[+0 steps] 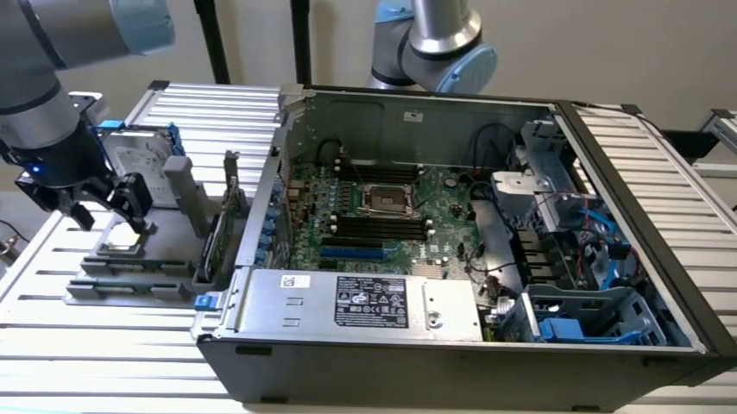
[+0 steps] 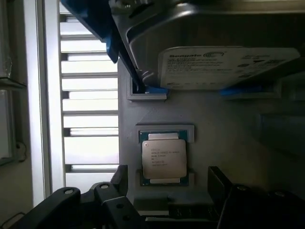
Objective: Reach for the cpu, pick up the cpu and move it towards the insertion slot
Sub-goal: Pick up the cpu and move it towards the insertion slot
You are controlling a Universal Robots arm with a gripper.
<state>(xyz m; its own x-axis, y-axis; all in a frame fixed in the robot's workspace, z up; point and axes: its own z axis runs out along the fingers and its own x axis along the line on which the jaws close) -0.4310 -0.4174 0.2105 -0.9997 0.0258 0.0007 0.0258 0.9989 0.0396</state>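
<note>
You're in the reach step: pincer (image 1: 110, 216) spread apart and empty above the cpu (image 2: 163, 159) in its grey holder (image 2: 164, 130); the grasp calls for straddling its edges squarely.

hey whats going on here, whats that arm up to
A robot arm's gripper hangs open over a grey holder beside the opened computer case. The cpu lies flat in its recess in the holder, under the gripper and not gripped. The insertion slot sits on the motherboard inside the case.
</note>
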